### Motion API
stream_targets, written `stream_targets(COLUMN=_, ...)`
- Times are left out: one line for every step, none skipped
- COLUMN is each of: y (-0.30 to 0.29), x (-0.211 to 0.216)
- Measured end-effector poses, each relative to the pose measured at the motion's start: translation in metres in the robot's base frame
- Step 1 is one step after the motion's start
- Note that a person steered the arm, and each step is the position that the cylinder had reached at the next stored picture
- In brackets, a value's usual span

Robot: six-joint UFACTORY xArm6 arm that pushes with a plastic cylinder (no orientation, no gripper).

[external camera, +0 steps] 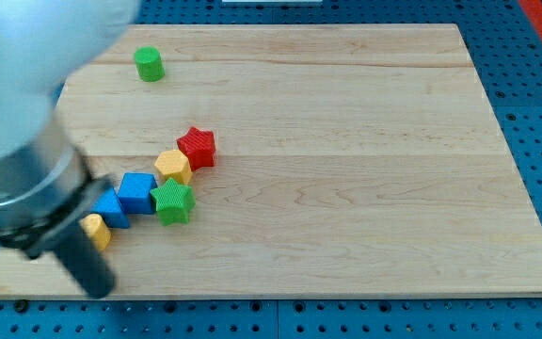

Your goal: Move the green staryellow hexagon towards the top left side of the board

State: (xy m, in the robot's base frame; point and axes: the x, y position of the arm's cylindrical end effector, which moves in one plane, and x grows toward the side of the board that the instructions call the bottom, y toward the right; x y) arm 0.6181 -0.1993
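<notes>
Green star [173, 202], ridged top, sits board lower-left, touching the yellow hexagon [173, 167] at its 12 o'clock; blue cube [137, 192] at 9. Red star [197, 148] at the hexagon's 1. My tip [101, 285], bare rod holding nothing, at the green star's 8 o'clock, apart.

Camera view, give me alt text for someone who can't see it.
A small green star block and yellow hexagon block sit in a cluster with a red star block and blue blocks at the lower left of a wooden board. My tip rests at the view's bottom left, below the cluster; a green cylinder stands alone top left.
</notes>
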Motion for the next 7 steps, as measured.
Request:
stream_targets(y=-0.029, x=-0.018)
stream_targets(y=-0.021, x=-0.055)
stream_targets(y=0.025, x=-0.067)
stream_targets(y=0.049, x=-0.071)
stream_targets(y=0.048, x=-0.057)
stream_targets(y=0.063, x=-0.028)
stream_targets(y=0.133, x=-0.067)
